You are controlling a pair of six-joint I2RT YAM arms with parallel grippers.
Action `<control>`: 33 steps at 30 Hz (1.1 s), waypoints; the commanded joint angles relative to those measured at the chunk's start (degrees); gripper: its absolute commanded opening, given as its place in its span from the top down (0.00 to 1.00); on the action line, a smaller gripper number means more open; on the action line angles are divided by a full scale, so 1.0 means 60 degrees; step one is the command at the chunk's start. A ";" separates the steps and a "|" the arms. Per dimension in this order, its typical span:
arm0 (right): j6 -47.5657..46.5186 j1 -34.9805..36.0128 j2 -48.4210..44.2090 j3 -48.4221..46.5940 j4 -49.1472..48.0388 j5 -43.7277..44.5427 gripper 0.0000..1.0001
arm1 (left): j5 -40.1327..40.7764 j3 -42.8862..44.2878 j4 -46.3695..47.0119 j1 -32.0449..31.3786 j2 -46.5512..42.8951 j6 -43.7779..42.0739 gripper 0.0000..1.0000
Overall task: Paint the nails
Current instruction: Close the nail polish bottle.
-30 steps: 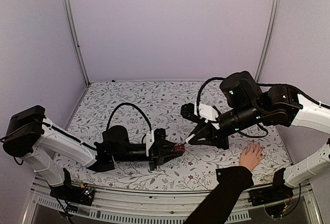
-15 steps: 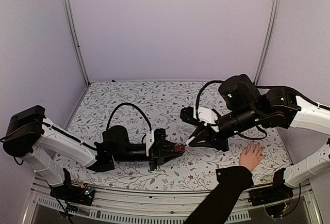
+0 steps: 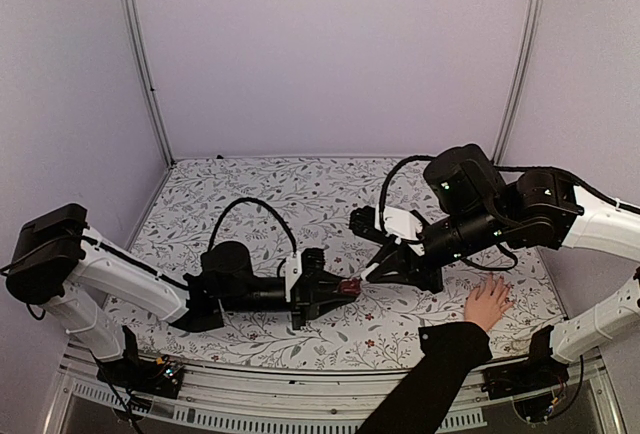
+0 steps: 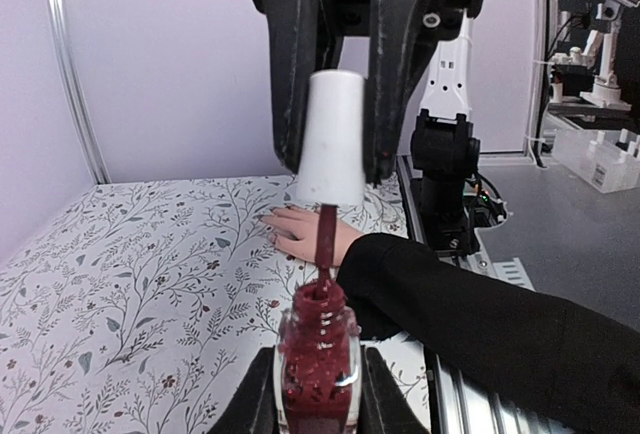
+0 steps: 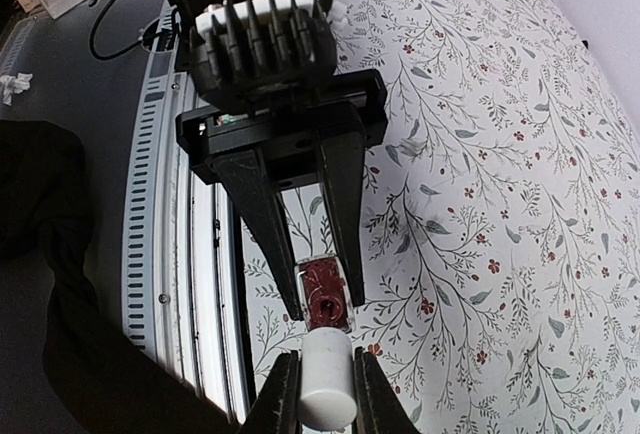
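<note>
My left gripper (image 3: pixel 335 290) is shut on a small dark-red nail polish bottle (image 4: pixel 318 359), also seen in the top view (image 3: pixel 348 287) and the right wrist view (image 5: pixel 325 294). My right gripper (image 3: pixel 372 272) is shut on the white cap (image 4: pixel 329 138), which shows in the right wrist view too (image 5: pixel 326 381). The cap's brush stem (image 4: pixel 326 239) still dips into the bottle's neck. A light-skinned hand (image 3: pixel 487 303) with a black sleeve (image 3: pixel 430 379) lies flat on the table right of the grippers. It shows behind the bottle in the left wrist view (image 4: pixel 305 233). Its nails are too small to make out.
The floral tablecloth (image 3: pixel 290 204) covers the table. A metal rail (image 3: pixel 300 399) runs along the near edge. The right arm's body (image 3: pixel 480 214) hangs above the table just behind the hand.
My right gripper with the cap has barely moved. The left arm has barely moved. The hand has not moved.
</note>
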State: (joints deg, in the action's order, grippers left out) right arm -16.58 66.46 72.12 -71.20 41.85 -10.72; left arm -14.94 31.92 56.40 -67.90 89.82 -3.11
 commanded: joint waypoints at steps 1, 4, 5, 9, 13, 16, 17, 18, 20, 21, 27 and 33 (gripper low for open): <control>-0.0049 0.0101 -0.0100 0.0088 -0.0222 0.0197 1.00 | -0.0055 0.0395 -0.0346 -0.0189 0.0224 -0.0211 1.00; -0.0050 0.0115 -0.0092 0.0111 -0.0221 0.0190 1.00 | -0.0017 0.0456 -0.0454 -0.0238 0.0278 -0.0270 1.00; -0.0050 0.0115 -0.0095 0.0112 -0.0221 0.0183 1.00 | -0.0004 0.0465 -0.0456 -0.0241 0.0279 -0.0272 1.00; -0.0050 0.0114 -0.0117 0.0174 -0.0222 0.0201 1.00 | 0.0057 0.0421 -0.0426 -0.0256 0.0214 -0.0274 1.00; -0.0078 0.0142 -0.0187 0.0216 -0.0207 0.0262 1.00 | 0.0080 0.0302 -0.0266 -0.0250 0.0152 -0.0201 1.00; -0.0093 0.0184 -0.0200 0.0256 -0.0196 0.0274 1.00 | 0.0113 0.0220 -0.0195 -0.0241 0.0090 -0.0167 1.00; -0.0104 0.0188 -0.0210 0.0275 -0.0180 0.0285 1.00 | 0.0116 0.0193 -0.0166 -0.0247 0.0074 -0.0163 1.00; -0.0108 0.0201 -0.0223 0.0292 -0.0178 0.0303 1.00 | 0.0126 0.0168 -0.0144 -0.0249 0.0054 -0.0150 1.00; -0.0119 0.0211 -0.0240 0.0301 -0.0163 0.0346 1.00 | 0.0131 0.0151 -0.0136 -0.0234 0.0045 -0.0140 1.00; -0.0122 0.0215 -0.0256 0.0304 -0.0152 0.0343 1.00 | 0.0130 0.0144 -0.0138 -0.0240 0.0044 -0.0133 1.00; -0.0137 0.0240 -0.0335 0.0340 -0.0143 0.0401 1.00 | 0.0131 0.0148 -0.0088 -0.0236 0.0114 -0.0097 1.00; -0.0137 0.0247 -0.0501 0.0398 -0.0141 0.0644 1.00 | 0.0140 0.0064 -0.0011 -0.0185 0.0087 -0.0040 1.00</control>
State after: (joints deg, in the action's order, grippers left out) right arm -16.82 67.51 71.13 -69.49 41.56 -8.75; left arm -14.46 33.04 54.19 -68.62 90.91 -4.01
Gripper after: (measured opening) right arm 0.133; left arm 0.208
